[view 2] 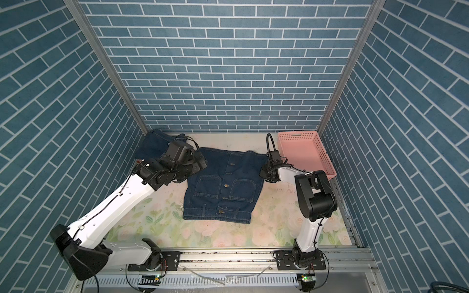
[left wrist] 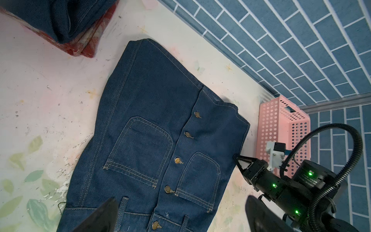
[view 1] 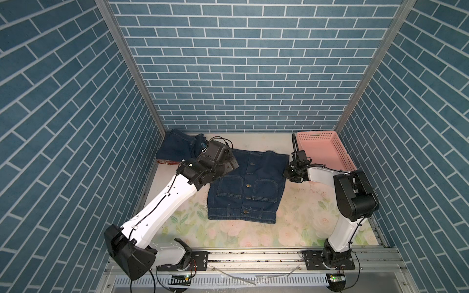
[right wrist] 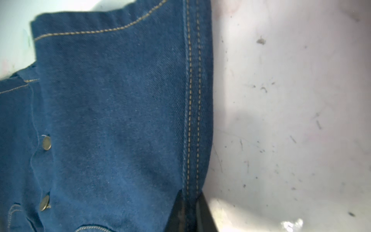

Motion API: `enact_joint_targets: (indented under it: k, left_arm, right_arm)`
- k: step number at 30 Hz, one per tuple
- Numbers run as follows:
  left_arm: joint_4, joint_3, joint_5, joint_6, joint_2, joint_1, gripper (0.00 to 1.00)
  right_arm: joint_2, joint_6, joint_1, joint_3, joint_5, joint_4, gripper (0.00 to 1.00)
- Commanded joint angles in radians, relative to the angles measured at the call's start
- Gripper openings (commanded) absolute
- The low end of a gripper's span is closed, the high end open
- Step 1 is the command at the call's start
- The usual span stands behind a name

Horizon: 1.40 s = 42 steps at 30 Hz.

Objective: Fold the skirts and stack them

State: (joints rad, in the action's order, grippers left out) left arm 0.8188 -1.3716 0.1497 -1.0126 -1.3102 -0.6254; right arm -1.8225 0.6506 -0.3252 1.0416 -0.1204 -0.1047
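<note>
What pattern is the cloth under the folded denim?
Rust-red and cream plaid; the cloth shows best in the left wrist view.

We see a flat blue skirt point(view 2: 220, 187) lying in the middle of the flowery tabletop point(view 2: 266, 236), buttons up, with two pockets. The right pincer point(view 2: 262, 175) is closed at this skirt's right edge. The left pincer point(view 2: 201, 165) hangs over its far left corner; we cannot see the fingers well. In the far left corner of the tabletop sits a folded blue skirt point(view 2: 152, 145), with a bit of red cloth point(view 2: 138, 160) peeking out beside it. A pink basket point(view 2: 307, 152) stands in the far right corner.
</note>
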Motion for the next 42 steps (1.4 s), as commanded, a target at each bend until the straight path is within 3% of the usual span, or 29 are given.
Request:
enact_joint_targets:
  k: [1, 9, 19, 29, 38, 39, 42]
  left_arm:
    - [0.028, -0.021, 0.016, 0.022, -0.035, -0.005, 1.00]
    - [-0.042, 0.199, 0.102, 0.057, -0.048, 0.027, 0.99]
    - [-0.230, 0.437, 0.068, 0.187, -0.030, 0.020, 0.96]
    - [-0.377, 0.603, 0.008, 0.387, 0.040, -0.022, 0.94]
    - [-0.399, 0.622, 0.087, 0.434, -0.038, -0.013, 0.95]
    - [-0.414, 0.621, 0.087, 0.441, -0.044, -0.001, 0.95]
    - [-0.455, 0.617, 0.041, 0.455, -0.054, 0.056, 0.96]
  right_arm:
    - [0.067, 0.006, -0.002, -0.036, 0.027, -0.028, 0.01]
    - [0.169, -0.029, 0.001, -0.062, 0.072, -0.066, 0.00]
    - [0.231, -0.051, 0.002, -0.055, 0.093, -0.108, 0.00]
    - [0.214, -0.045, 0.003, -0.036, 0.079, -0.100, 0.00]
    - [0.158, -0.074, 0.005, 0.000, 0.083, -0.154, 0.00]
    - [0.150, -0.079, 0.005, 0.005, 0.077, -0.166, 0.02]
    - [0.148, -0.087, 0.006, 0.001, 0.068, -0.187, 0.38]
